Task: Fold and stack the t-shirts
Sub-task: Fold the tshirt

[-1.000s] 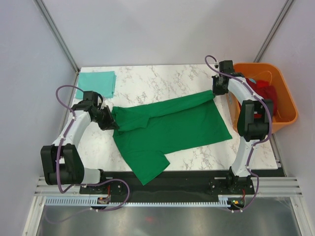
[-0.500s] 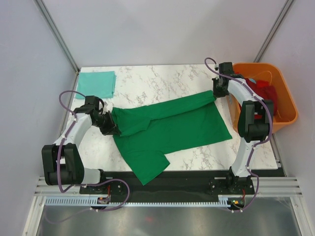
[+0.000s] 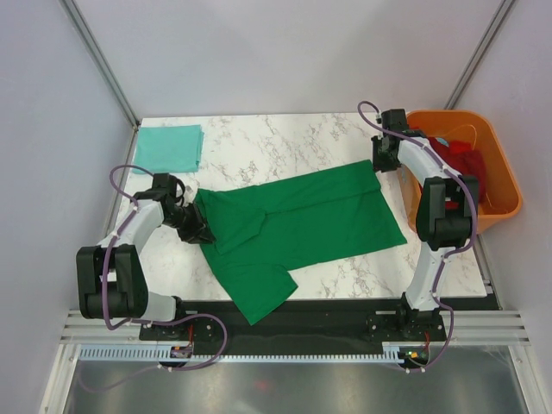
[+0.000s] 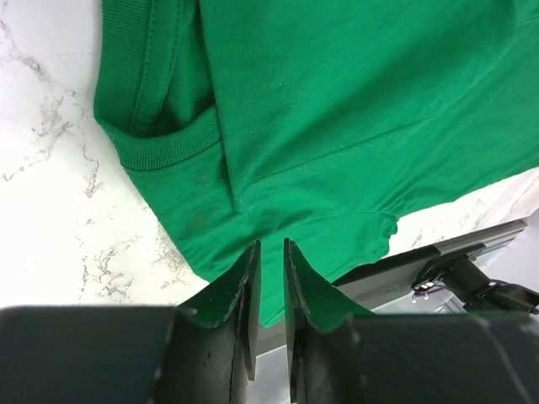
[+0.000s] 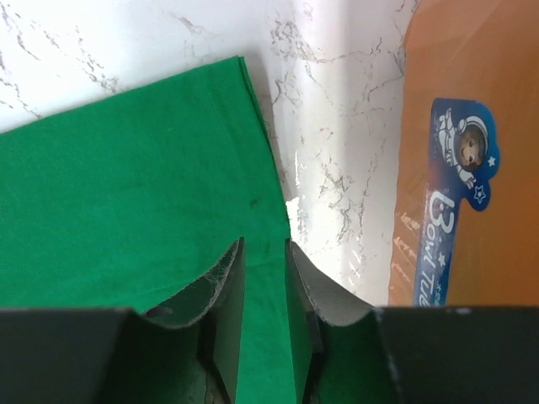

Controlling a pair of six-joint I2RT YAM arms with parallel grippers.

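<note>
Status: teal shirt (image 3: 170,147) is folded and parked at the far-left corner of the counter (image 3: 285,142), so I count one done.

Green shirt (image 3: 302,216) is mid-counter. Its far long edge is turned over onto the body, and a sleeve sticks out toward the near edge. I'd call that the first fold only.

Left claw (image 3: 200,231) is at the collar end with jaws a narrow slit. I see no cloth pinched in its wrist view. Right claw (image 3: 379,164) is over the far-right hem corner beside the tub (image 3: 509,185), jaws slightly parted. There's green below the gap and it looks unpinched to me.

Left to do: finish folding the green shirt and stack it on the teal one. Then the red shirts (image 3: 466,164) in the tub, none of them started. Roughly a third through, I'd guess.
</note>
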